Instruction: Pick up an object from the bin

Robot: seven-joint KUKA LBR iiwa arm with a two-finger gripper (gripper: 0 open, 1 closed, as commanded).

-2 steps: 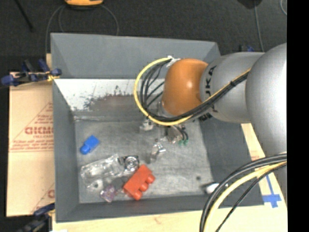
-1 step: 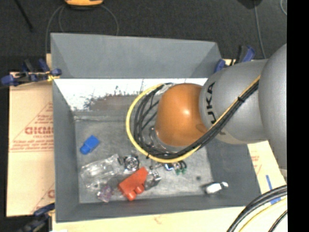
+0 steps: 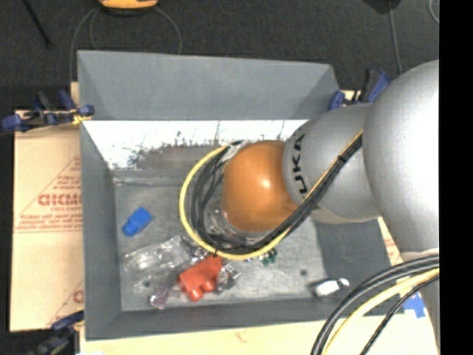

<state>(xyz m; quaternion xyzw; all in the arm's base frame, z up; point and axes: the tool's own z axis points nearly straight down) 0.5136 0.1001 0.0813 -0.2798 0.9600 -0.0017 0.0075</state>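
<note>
My gripper is low over the front middle of the bin, mostly hidden under the arm's orange cover and cable loop. Just in front of it lies a red blocky plastic piece with a small metallic bit beside it. To the left of that sits a clear plastic piece, and a small purple thing lies near the front wall. A dark green object peeks out under the cable at the right.
A blue block lies apart on the left of the bin floor. A white oblong object rests in the front right corner. The arm covers the bin's middle and right.
</note>
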